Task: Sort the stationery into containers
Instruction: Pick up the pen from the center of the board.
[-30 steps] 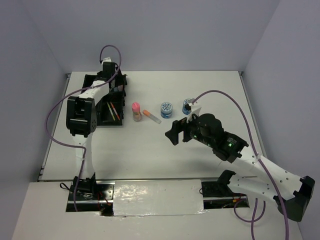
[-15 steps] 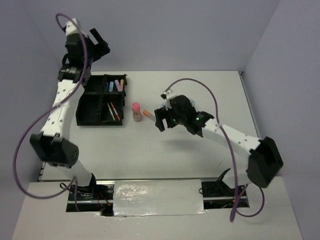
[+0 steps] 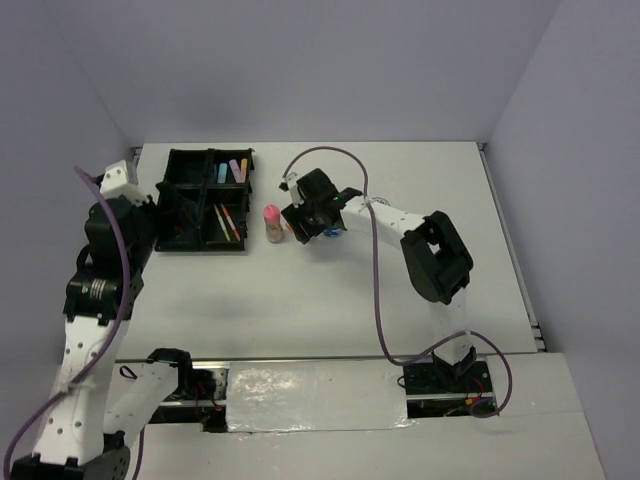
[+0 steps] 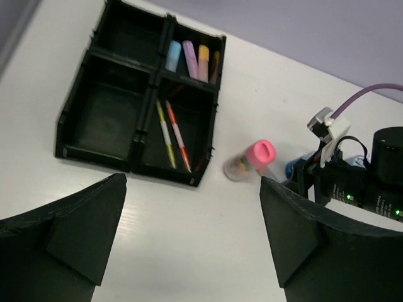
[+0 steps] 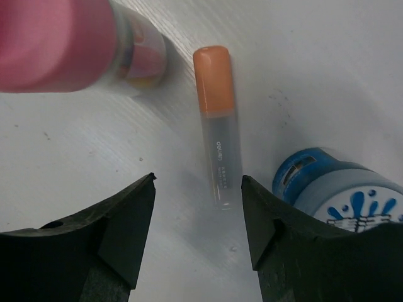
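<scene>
The black four-compartment tray (image 3: 200, 248) (image 4: 101, 158) holds pastel markers (image 4: 189, 53) in its back right cell and thin pens (image 4: 173, 135) in its front right cell. A pink-capped tube (image 3: 272, 222) (image 4: 252, 160) (image 5: 75, 44) stands right of the tray. Beside it lies an orange-capped marker (image 5: 217, 132). My right gripper (image 3: 310, 215) (image 5: 198, 179) hangs low over the marker, open, with the marker's clear end between its fingertips and untouched. A blue-patterned tin (image 5: 340, 192) (image 3: 336, 233) sits just right of that. My left gripper (image 3: 160, 222) (image 4: 192, 239) hovers wide open near the tray's left side, holding nothing.
The right arm's purple cable (image 3: 372, 260) loops across the table's middle. Grey walls close in the table on the back and both sides. The tray's two left cells (image 4: 113, 119) hold nothing.
The left arm swung up from the back of the tray to its left side, jaws fully spread. The right arm reached left over the orange marker and its jaws narrowed.
</scene>
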Motion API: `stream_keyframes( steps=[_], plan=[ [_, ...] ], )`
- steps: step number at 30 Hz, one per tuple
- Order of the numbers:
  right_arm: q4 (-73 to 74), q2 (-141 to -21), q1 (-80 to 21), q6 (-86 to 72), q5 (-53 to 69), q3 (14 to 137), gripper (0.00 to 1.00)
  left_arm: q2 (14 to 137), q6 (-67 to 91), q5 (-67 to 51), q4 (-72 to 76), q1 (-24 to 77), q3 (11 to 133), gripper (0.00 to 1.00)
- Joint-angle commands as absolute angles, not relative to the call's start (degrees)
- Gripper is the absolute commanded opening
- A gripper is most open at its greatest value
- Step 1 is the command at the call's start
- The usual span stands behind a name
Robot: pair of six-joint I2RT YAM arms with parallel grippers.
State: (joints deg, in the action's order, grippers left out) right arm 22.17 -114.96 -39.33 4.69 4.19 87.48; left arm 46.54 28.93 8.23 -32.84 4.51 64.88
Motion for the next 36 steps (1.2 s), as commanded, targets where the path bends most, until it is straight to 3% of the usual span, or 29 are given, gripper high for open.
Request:
stream_keyframes(
  steps=[1,10,12,19,21,23,27,36],
  plan=[
    [23.9,-117.4,-39.0,6.8,5.7,92.2,0.64,38.3,22.8,13.3,-32.1,5.0,59.8,0.99],
    [27.2,-125.8,-38.9,6.3,3.2,96.5,0.64,35.3,23.5,9.2,-28.6,5.5,52.5,0.99],
    [28.5,-126.6,-39.0,5.9,2.6,97.6,0.59,35.9,23.2,9.1,-29.4,5.3,52.3,0.99],
    [26.2,-123.9,-39.1,3.2,2.5,92.0,0.33,34.9,22.9,7.5,-28.5,5.3,51.4,0.99],
    [25.8,-122.4,-38.9,1.8,3.1,90.3,0.11,34.9,23.0,7.0,-28.4,5.3,51.4,0.99],
    [23.7,-120.6,-39.2,0.2,3.8,86.1,0.00,35.2,23.3,5.9,-28.1,5.3,51.2,0.99],
    [18.9,-108.6,-39.6,-5.3,5.7,77.0,0.00,35.9,24.2,3.4,-27.5,5.3,51.1,0.99],
    [15.9,-76.6,-40.2,-13.9,7.0,60.5,0.00,37.5,36.4,-19.8,-11.9,5.4,46.3,0.99]
  ],
)
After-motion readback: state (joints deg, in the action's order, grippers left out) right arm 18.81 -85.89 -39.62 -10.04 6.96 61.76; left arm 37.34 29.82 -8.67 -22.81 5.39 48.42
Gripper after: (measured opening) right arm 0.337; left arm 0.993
